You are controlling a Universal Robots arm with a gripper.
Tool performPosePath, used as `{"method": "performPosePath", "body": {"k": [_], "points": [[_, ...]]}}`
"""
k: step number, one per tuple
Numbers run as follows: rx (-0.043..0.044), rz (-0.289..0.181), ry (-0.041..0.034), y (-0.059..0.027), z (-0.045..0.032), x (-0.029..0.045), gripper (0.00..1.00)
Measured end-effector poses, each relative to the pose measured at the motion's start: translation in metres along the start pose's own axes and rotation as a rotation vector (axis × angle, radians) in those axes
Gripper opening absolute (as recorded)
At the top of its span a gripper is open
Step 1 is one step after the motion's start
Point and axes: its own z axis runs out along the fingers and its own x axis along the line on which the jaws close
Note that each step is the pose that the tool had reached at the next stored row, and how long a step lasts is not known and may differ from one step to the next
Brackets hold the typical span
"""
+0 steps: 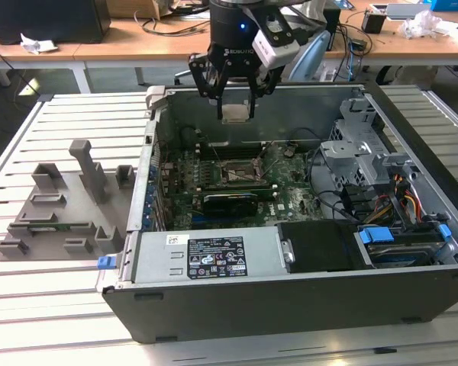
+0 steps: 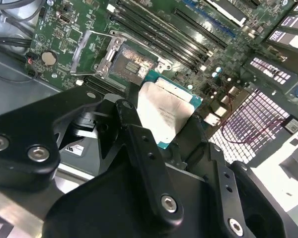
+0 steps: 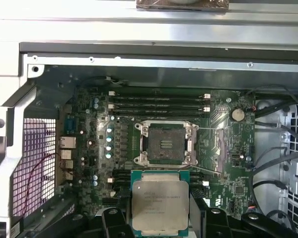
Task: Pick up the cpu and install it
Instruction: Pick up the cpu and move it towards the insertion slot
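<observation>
Tool [image 1: 237, 105] is clamped on the cpu [image 1: 237, 112], one black finger on each of two opposite edges. I read this as a firm pinch, with the chip held flat between the fingers [image 2: 125, 115] and its silver top turned up toward the wrist.

In the exterior view the cpu hangs in the air over the open computer case [image 1: 290, 305], about level with the case's far wall and well above the motherboard [image 1: 214, 198]. It touches nothing but the tool.

In both wrist views the silver lid and the green rim of the cpu [image 3: 160, 206] show between the two fingers. The lid sits centred in the grip and level, not tilted that I can see.

The socket [image 3: 165, 144] lies on the motherboard below, its metal frame around a dark square of exposed contacts. In the first wrist view the cpu appears just short of the socket, roughly in line with it and well apart from it in height.

The grey holder tray [image 1: 61, 206] sits on the slatted tabletop [image 1: 61, 122], beside the case on the exterior view's left and well apart from the tool.
</observation>
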Motion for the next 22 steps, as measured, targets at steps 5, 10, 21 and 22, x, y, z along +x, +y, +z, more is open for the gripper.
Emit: {"method": "performPosePath", "body": {"k": [5, 10, 21, 22], "points": [[0.0030, 0.000, 0.0006, 0.0028, 0.0065, -0.0042, 0.55], [0.0039, 0.000, 0.0007, 0.0031, 0.0107, -0.0062, 0.55], [0.0040, 0.000, 0.0008, 0.0032, 0.0201, -0.0113, 0.55], [0.0041, 0.000, 0.0008, 0.0032, 0.0208, -0.0117, 0.55]]}}
